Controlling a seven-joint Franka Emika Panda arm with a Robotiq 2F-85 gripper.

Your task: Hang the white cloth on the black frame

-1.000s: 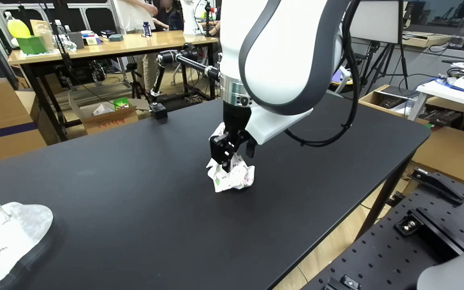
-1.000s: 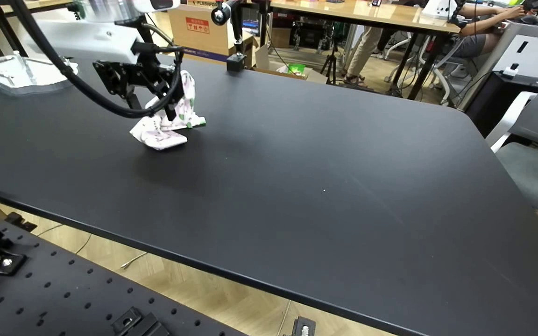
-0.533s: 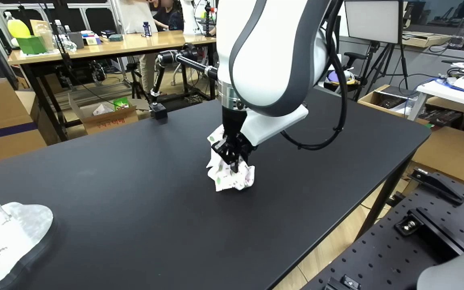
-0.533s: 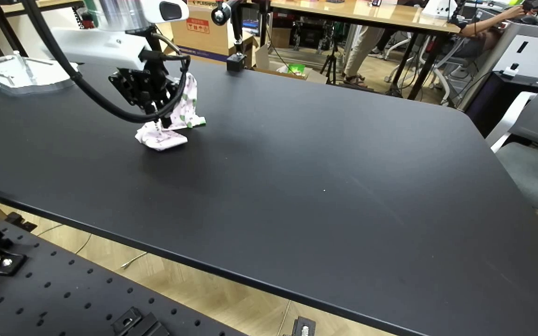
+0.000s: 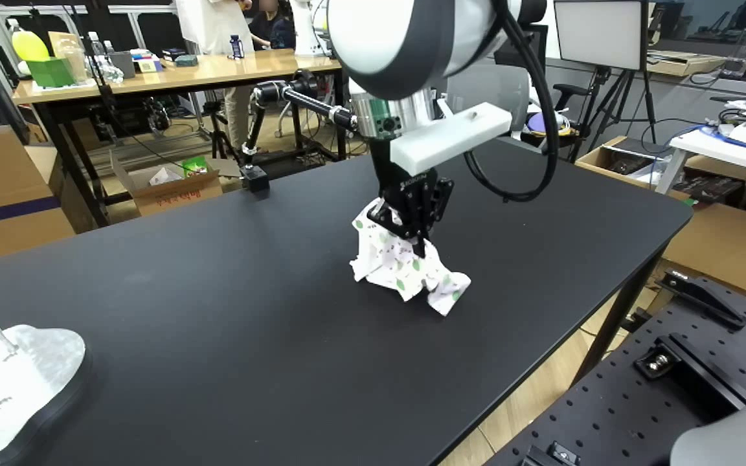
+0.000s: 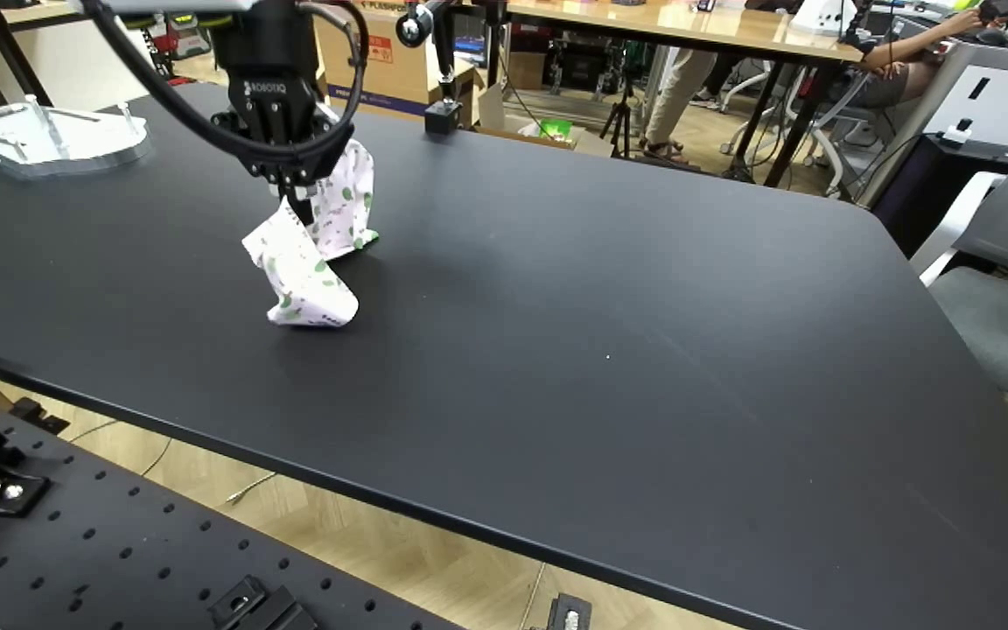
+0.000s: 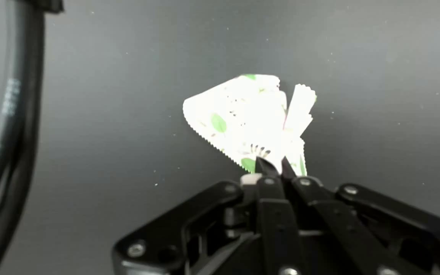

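Observation:
The white cloth (image 5: 386, 259), printed with green leaves, hangs bunched from my gripper (image 5: 419, 249) in both exterior views. In the wrist view, the cloth (image 7: 243, 114) spreads out beyond the fingertips, which are drawn together over it. My gripper (image 7: 277, 164) is shut on a fold of it; the pinched part itself is hidden. I cannot tell whether the cloth's lower edges (image 6: 307, 302) touch the table. A jointed black stand with a slanting bar (image 5: 308, 100) rises at the table's far edge and seems to be the black frame; part of it is hidden behind the arm.
The dark table (image 5: 217, 323) lies beneath. A white board with upright pegs (image 5: 36, 362) rests at its side. Cardboard boxes (image 5: 179, 188) and a wooden desk (image 5: 243, 68) stand beyond the table. A black cable (image 6: 206, 122) loops beside the gripper.
The jaws have come together on the cloth. The gripper has risen and shifted right in an exterior view, drawing the cloth along, with its folds spreading and a corner swinging out.

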